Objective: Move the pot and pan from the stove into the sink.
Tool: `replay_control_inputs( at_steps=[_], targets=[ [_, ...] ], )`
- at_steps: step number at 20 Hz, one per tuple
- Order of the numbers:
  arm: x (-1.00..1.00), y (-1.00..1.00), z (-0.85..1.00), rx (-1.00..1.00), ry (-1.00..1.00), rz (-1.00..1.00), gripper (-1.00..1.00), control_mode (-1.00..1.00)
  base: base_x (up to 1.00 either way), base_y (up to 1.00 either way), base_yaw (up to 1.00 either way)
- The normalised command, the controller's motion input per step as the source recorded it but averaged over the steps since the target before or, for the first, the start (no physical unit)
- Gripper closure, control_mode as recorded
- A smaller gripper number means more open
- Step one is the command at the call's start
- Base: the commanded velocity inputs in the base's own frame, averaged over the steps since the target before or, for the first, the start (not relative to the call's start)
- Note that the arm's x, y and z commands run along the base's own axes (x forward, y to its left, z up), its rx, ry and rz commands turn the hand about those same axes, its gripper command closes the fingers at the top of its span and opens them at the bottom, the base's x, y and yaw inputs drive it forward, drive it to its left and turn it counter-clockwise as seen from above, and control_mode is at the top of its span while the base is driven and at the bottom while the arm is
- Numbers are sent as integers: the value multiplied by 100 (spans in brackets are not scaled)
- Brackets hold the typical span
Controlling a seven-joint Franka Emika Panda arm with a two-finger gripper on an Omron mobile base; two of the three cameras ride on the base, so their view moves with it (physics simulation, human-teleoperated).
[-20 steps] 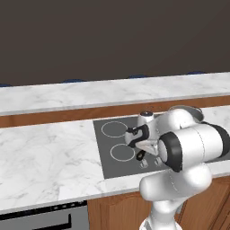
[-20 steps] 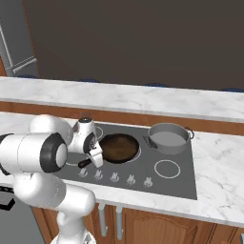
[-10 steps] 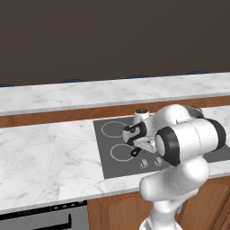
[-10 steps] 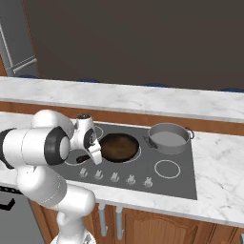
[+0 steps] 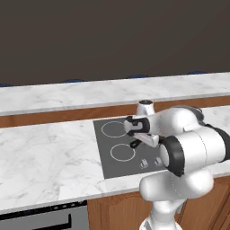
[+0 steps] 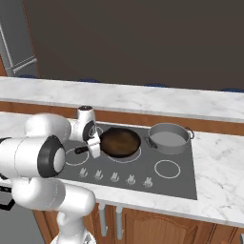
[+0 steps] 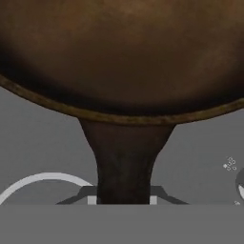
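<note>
The dark brown pan (image 6: pixel 119 142) sits over the stove's (image 6: pixel 181 183) middle back burner, its short black handle pointing left. My gripper (image 6: pixel 94 147) is shut on that handle. In the hand view the pan (image 7: pixel 122 52) spans the top and its handle (image 7: pixel 124 162) runs down between my fingertips (image 7: pixel 90 199), gripper (image 7: pixel 122 198) clamped around it. The grey pot (image 6: pixel 167 138) stands on the back right burner, untouched. From the left base view my gripper (image 5: pixel 136 143) hangs over the stove (image 5: pixel 112 167), and the arm hides the pan. The sink is out of view.
A row of silver knobs (image 6: pixel 114 177) lines the stove's front edge. White marble counter (image 5: pixel 45 161) spreads to the left, with a raised marble ledge (image 6: pixel 143 97) behind the stove. A grey fridge (image 6: pixel 19 43) stands at far left. Wood cabinets sit below.
The jaws stayed closed on the pan's handle. The hand has shifted slightly upward over the stove.
</note>
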Motion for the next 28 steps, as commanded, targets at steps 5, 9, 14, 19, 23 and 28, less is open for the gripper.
replay_control_inputs(
  at_steps=[5, 9, 14, 19, 23, 28],
  targets=[
    [0, 0, 83, 5, 0, -8, 100, -100, 0, 0, 0],
    [0, 3, 93, 4, 0, -4, 100, -100, 0, 0, 0],
    [-11, 8, 90, 1, 0, 0, 100, -100, 0, 0, 0],
    [-46, 8, 77, 0, 0, 0, 100, -100, 0, 0, 0],
    [-68, 11, 62, 0, -1, 4, 100, -100, 0, 0, 0],
    [-82, 4, 19, -2, -13, 8, 100, -100, 0, 0, 0]
  ],
)
